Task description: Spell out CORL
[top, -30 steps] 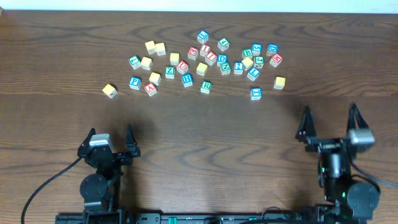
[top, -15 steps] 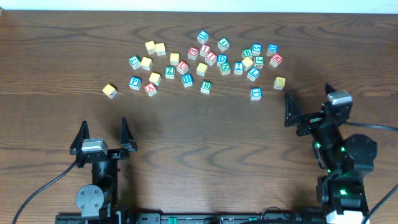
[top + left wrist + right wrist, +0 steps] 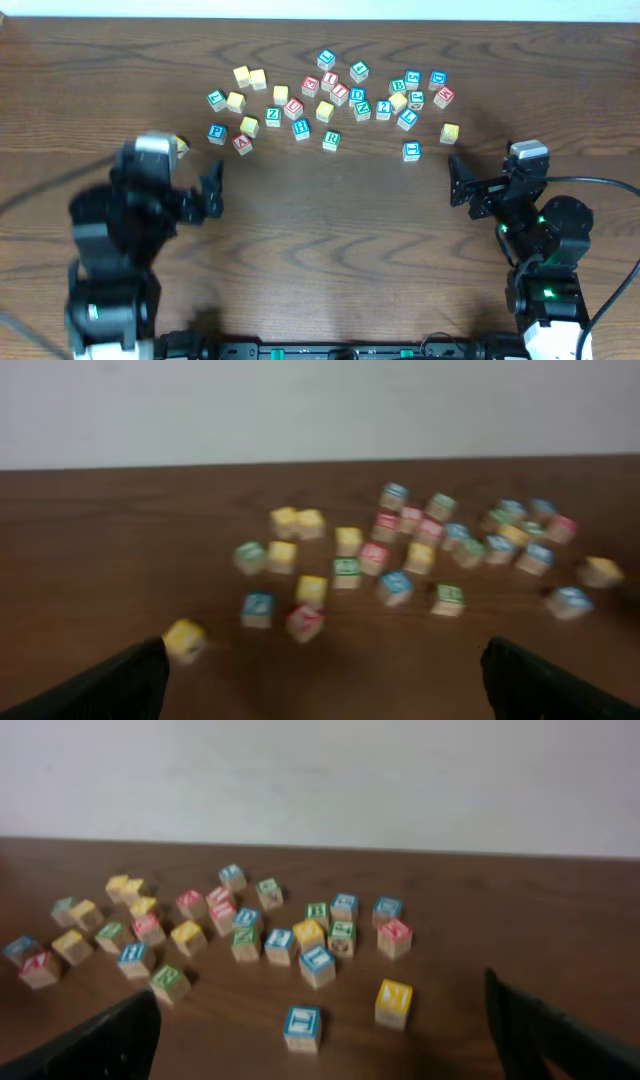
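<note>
Far side of the desk (image 3: 320, 230): more than two dozen small wooden letter cubes (image 3: 340, 91) lie in a loose scatter, with faces in blue, green, red and yellow. None are lined up into a word.
R cube (image 3: 332, 139): it has a green top face with a white frame and a white R, and bare wood sides. It sits flat on the near edge of the scatter, about the middle, a little apart from its neighbours.
L cube (image 3: 411, 150): its blue top carries a white frame and a white letter. It lies alone to the right, nearer the arms than any other cube and clear of the cluster.
C and O: neither can be picked out. Several yellow-topped cubes (image 3: 325, 110) lie through the scatter, and no letter on them can be read from above.
Lone yellow cube (image 3: 449, 132): it stands at the right end, just right of and beyond the L cube, not touching it.
Left claw (image 3: 325, 660): the jaws are spread wide and hold nothing. It hangs over bare desk near the left end of the scatter, and both arm and wrist view are blurred.
Right claw (image 3: 320, 992): it is also spread wide and empty. It points at the cubes from the right, with the L cube lying between its fingers in the wrist view but untouched.
Backdrop: a pale wall (image 3: 320, 780) rises behind the desk's far edge.
</note>
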`<state>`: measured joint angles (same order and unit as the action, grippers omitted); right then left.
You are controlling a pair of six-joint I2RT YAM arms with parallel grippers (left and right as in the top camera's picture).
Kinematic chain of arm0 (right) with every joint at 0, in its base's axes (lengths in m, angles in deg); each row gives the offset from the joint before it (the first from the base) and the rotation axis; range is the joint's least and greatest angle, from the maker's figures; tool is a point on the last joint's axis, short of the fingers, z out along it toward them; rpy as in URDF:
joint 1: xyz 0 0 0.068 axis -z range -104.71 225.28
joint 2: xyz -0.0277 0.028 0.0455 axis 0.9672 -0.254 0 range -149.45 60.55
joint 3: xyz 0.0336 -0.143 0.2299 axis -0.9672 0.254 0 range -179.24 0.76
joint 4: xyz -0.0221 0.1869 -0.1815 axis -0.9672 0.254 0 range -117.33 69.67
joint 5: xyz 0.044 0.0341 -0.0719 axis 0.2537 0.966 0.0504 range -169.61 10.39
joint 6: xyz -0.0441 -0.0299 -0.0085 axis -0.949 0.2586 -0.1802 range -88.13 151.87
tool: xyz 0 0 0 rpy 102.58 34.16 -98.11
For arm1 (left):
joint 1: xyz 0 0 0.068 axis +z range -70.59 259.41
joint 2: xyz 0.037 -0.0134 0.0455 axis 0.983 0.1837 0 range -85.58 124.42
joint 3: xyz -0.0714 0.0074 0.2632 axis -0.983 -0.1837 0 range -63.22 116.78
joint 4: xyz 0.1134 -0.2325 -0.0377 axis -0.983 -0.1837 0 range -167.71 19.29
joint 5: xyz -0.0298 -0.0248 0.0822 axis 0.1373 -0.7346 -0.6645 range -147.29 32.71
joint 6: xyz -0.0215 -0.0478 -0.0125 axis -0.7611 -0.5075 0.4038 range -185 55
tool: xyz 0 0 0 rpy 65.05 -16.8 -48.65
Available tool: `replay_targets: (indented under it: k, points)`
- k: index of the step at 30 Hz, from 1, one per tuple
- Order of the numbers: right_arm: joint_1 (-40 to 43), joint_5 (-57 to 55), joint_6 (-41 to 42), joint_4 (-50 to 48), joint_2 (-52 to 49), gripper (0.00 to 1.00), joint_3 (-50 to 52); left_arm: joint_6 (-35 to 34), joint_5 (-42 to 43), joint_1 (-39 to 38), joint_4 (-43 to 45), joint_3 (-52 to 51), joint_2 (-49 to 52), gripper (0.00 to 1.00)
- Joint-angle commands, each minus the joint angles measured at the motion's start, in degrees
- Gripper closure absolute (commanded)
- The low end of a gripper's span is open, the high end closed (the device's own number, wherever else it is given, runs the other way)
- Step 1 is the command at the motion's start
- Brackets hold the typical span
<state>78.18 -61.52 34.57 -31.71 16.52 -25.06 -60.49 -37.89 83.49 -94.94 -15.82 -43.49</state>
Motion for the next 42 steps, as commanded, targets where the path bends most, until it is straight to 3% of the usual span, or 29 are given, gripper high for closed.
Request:
replay_targets:
  k: [1,4,6,8,17,28,42]
  points:
    - [0.5,0.2,-0.7,3.3,-0.3,0.01,-1.2,0.8,9.1,0.3,0.8,6.4,10.2,0.02]
    - [0.5,-0.2,-0.7,8.1,-0.6,0.01,-1.2,-0.4,2.0,0.3,-8.8,16.8,18.6,0.02]
    - [0.5,-0.1,-0.6,9.5,-0.8,0.01,-1.2,-0.5,-6.7,0.3,-21.0,26.2,25.0,0.02]
    - [0.5,0.0,-0.6,10.2,-0.9,0.01,-1.2,-0.5,-7.1,0.2,-24.4,29.7,28.9,0.02]
    - [0.5,3.3,6.7,10.4,-1.5,0.01,-1.1,-3.6,11.1,0.2,-25.5,29.7,40.3,0.02]
    - [0.5,3.4,17.1,10.2,-10.1,0.01,-1.1,-3.5,11.1,0.2,-26.1,29.7,45.4,0.02]
    - [0.4,3.2,17.0,10.0,-10.7,0.01,-1.1,-3.5,11.0,0.2,-26.3,29.7,45.4,0.02]
